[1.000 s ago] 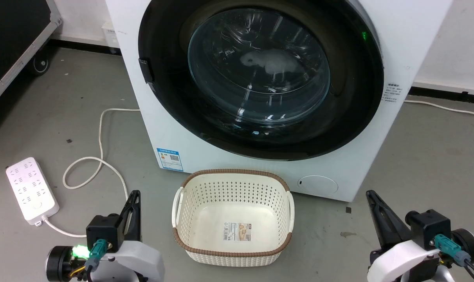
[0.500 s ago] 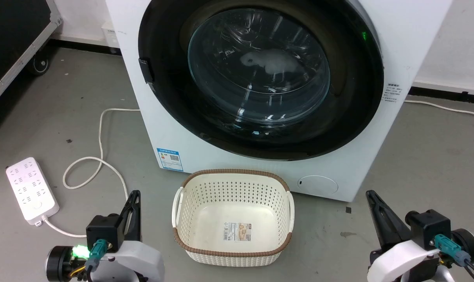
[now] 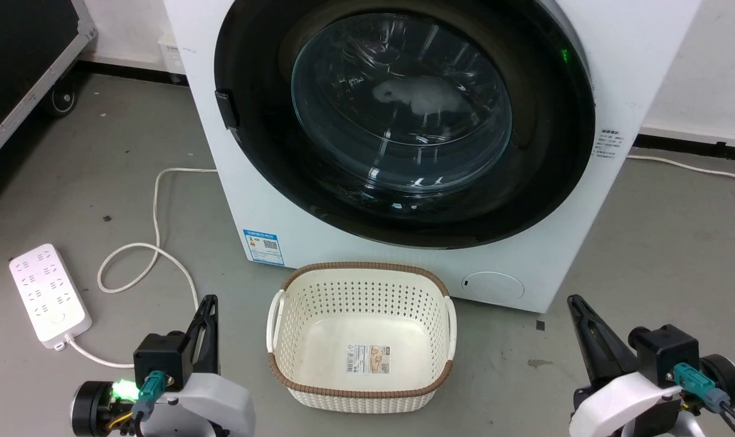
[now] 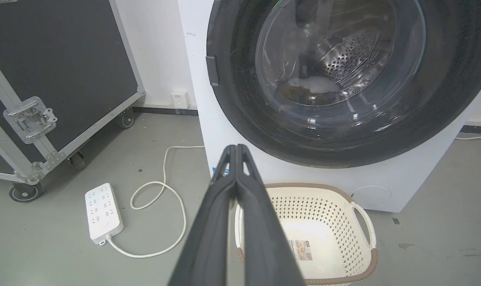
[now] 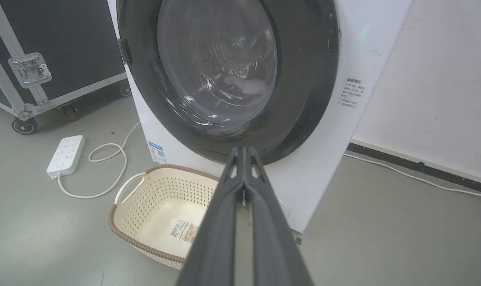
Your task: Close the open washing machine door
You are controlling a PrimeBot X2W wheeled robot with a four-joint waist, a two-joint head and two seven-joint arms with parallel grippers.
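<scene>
The washing machine door [image 3: 543,170], a wide glossy black rim around a domed clear glass centre, lies flat against the white machine front [image 3: 270,206] and looks shut. Pale laundry shows through the glass. The same door [image 4: 443,99] fills the upper part of the left wrist view, and the door [image 5: 308,75] stands likewise in the right wrist view. My left gripper [image 3: 209,300] rests low at the lower left, shut on nothing, its fingers [image 4: 237,149] pressed together. My right gripper [image 3: 572,299] rests at the lower right, also shut on nothing, with fingertips [image 5: 243,150] closed. Both are well away from the door.
A cream perforated basket [image 3: 361,270] with a brown rim stands on the floor right before the machine, between my grippers. A white power strip [image 3: 48,294] and its looped cable [image 3: 155,243] lie at the left. A black wheeled flight case [image 4: 61,79] stands far left.
</scene>
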